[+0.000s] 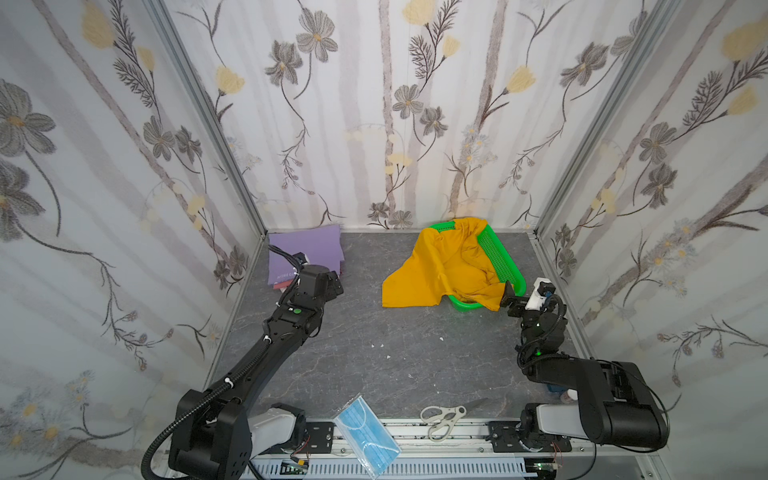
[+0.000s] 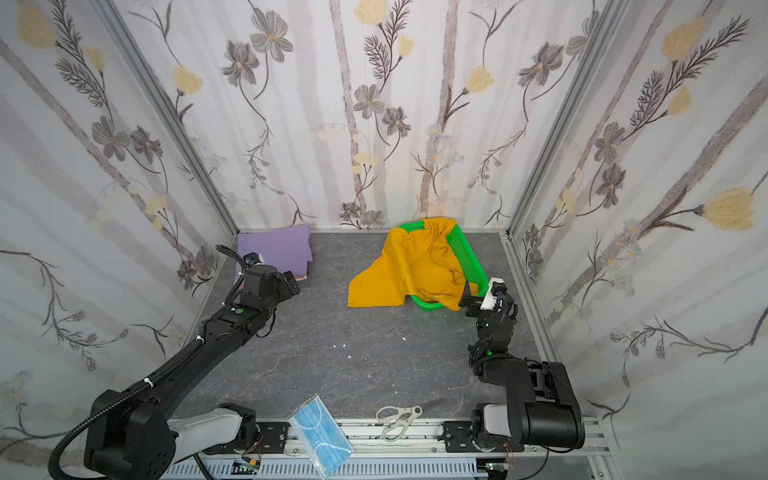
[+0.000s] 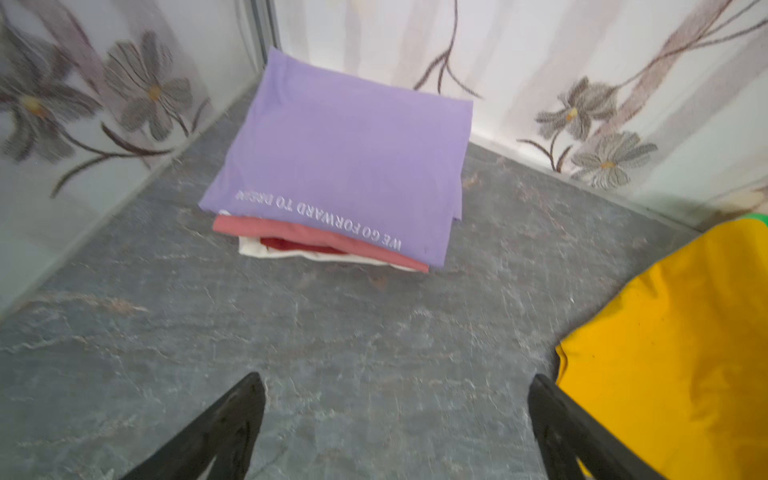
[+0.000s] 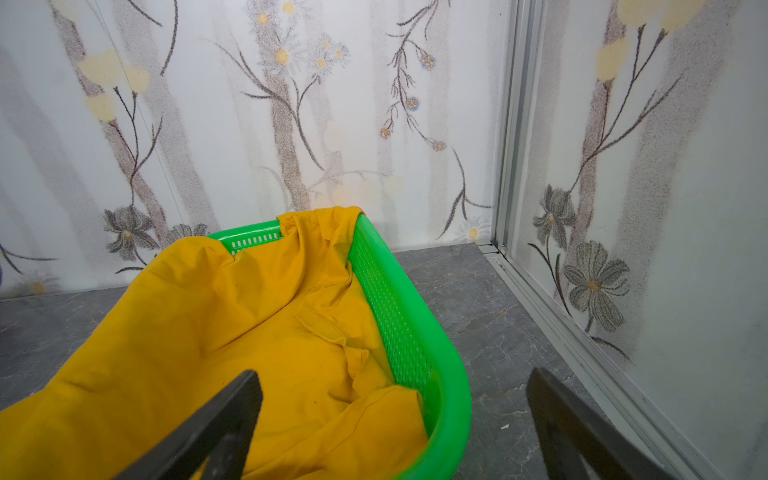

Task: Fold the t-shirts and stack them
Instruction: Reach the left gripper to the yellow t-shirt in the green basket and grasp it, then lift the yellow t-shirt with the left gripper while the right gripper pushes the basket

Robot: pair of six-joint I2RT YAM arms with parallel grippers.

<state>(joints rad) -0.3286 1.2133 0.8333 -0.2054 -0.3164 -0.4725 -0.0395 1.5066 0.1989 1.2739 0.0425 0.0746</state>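
Left tool and right tool both gape fully, holding nothing. At centre right in both top views, the one mustard-yellow t-shirt spills unfolded from the one green basket onto the desk, with the right tool at the basket's near corner. A clean lift likely means pinching one hem edge, clear of the mesh. At centre left sits one folded stack: lilac t-shirt over a pink layer, a red layer and a white layer.

Top views look down from the front; low wrist views share the yellow t-shirt
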